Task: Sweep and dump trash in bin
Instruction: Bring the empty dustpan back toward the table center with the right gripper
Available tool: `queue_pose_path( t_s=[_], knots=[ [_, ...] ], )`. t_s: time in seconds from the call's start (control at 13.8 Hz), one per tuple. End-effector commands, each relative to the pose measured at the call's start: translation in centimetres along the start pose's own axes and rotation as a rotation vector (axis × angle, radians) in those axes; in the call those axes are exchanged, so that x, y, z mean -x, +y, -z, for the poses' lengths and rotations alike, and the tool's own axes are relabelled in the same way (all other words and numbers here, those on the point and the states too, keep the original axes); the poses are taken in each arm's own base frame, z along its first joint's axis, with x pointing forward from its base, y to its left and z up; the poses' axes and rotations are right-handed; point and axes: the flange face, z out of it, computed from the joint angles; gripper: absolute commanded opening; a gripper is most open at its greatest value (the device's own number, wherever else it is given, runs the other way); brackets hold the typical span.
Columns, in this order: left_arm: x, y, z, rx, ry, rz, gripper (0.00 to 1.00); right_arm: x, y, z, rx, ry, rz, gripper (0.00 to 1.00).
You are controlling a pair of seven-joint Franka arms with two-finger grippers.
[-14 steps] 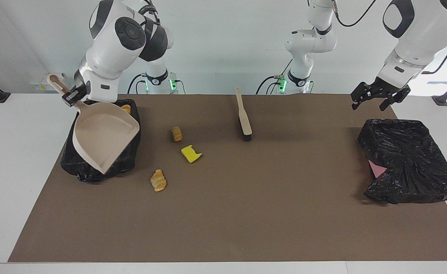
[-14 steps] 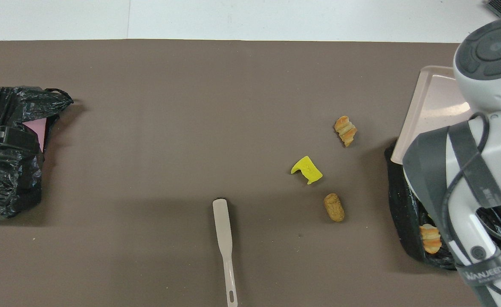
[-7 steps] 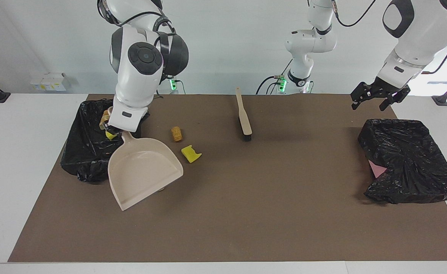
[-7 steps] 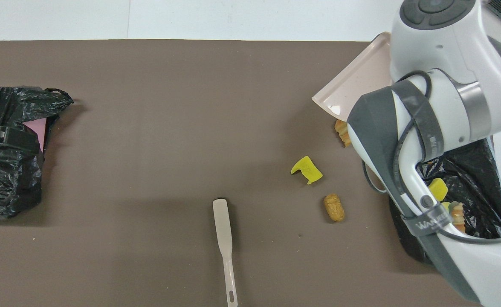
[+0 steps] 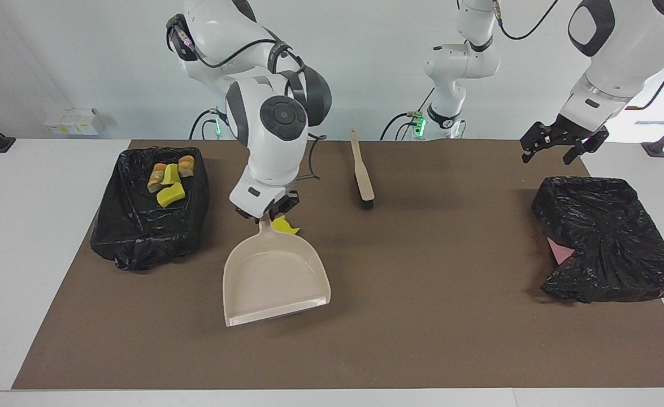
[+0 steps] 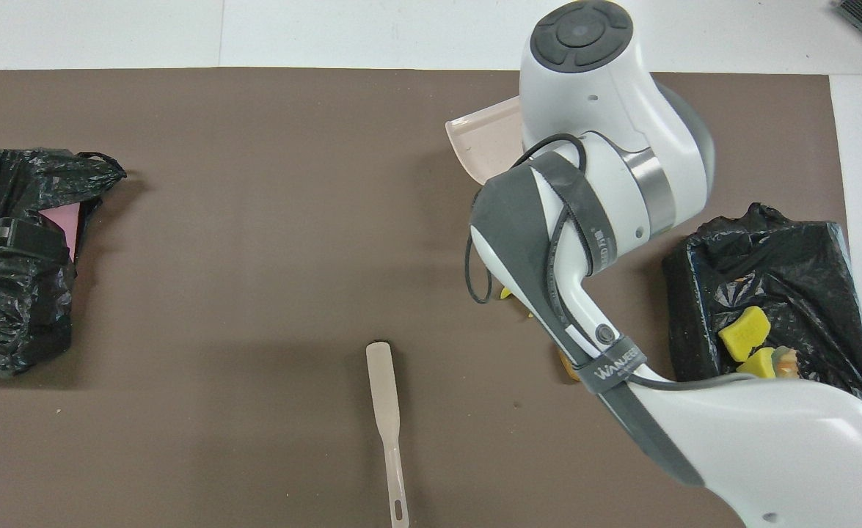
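My right gripper point(image 5: 263, 216) is shut on the handle of a beige dustpan point(image 5: 275, 277), whose pan hangs low over the mat with its lip pointing away from the robots. A yellow sponge piece point(image 5: 285, 226) lies right beside the handle. My arm covers most of a tan bread chunk point(image 6: 568, 364). The bin point(image 5: 139, 249), lined with a black bag, sits at the right arm's end and holds several trash pieces point(image 5: 168, 180) point(image 6: 744, 334). My left gripper point(image 5: 563, 146) waits open above the left arm's end.
A beige brush point(image 5: 361, 175) point(image 6: 386, 411) lies on the brown mat near the robots, at mid table. A crumpled black bag point(image 5: 608, 237) with a pink scrap point(image 5: 560, 250) lies at the left arm's end, under my left gripper point(image 6: 5, 238).
My right arm has swung the dustpan from over the bin toward the table's middle and turned it level. The arm and the dustpan now hide the croissant-shaped piece. The left arm has not moved.
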Motion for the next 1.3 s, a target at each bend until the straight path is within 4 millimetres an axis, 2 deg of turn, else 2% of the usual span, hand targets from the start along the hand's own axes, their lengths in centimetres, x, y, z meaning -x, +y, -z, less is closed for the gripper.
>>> queue_pose_path(
  t_s=[0.0,0.22,0.36,0.51,0.65,0.87,1.23],
  knots=[
    [0.4,-0.1,0.0,-0.010,-0.014,-0.013,1.00,-0.9,-4.3,-0.3,-0.065,0.029,-0.113,0.00],
    [0.4,-0.1,0.0,-0.010,-0.014,-0.011,1.00,-1.8,-8.8,-2.0,-0.158,0.043,-0.221,0.00],
    [0.5,0.0,-0.2,-0.010,-0.017,-0.013,1.00,-1.8,-12.8,-3.3,-0.183,0.050,-0.261,0.00],
    [0.8,0.0,-0.1,-0.010,-0.017,-0.013,1.00,-1.9,-14.1,-3.7,-0.232,0.046,-0.259,0.00],
    [0.8,0.0,-0.1,-0.009,-0.017,-0.014,1.00,-1.8,-16.9,-5.0,-0.241,0.055,-0.231,0.00],
    [0.8,0.0,-0.2,-0.009,-0.019,-0.017,1.00,-1.9,-18.7,-6.3,-0.267,0.052,-0.218,0.00],
    [0.8,-0.1,-0.2,-0.009,-0.017,-0.016,1.00,-2.2,-18.9,-8.3,-0.325,0.003,-0.218,0.00]
  ],
)
